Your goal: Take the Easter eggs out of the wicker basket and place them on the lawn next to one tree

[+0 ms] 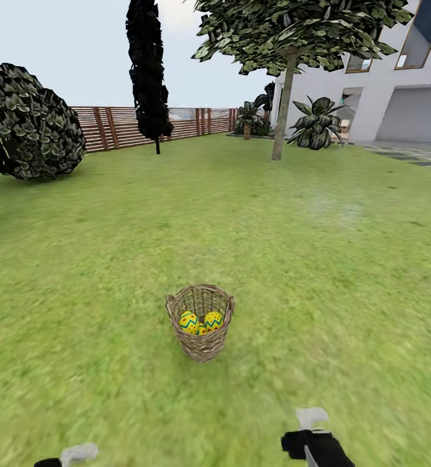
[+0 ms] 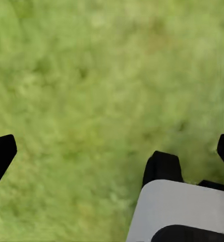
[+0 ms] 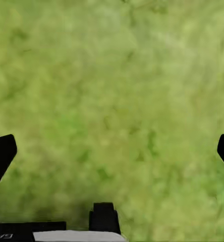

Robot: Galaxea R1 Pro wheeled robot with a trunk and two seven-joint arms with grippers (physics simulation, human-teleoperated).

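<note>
Claws low at the near edge: left claw (image 2: 112,146) and right claw (image 3: 112,151) both spread apart, empty, over bare lawn (image 1: 98,272). Basket (image 1: 200,322) just ahead, upright, eggs (image 1: 201,321) inside, two clear, third barely visible. Tree (image 1: 280,110) well beyond. Step looks like approach; next, roll closer, lower a claw into the basket

- We see bright, flat daylight; no clear light direction, pale washed-out sky (image 1: 79,52).
- The lawn (image 1: 319,272) is evenly lit, with no distinct cast shadows, even under the tree (image 1: 281,110).
- The cypress-like tree (image 1: 147,65) renders near-black, detail crushed.
- Lawn texture smears toward the head view's lower edges.
- Both wrist views are soft: grass is a blurred green mottle.
- No glare.
</note>
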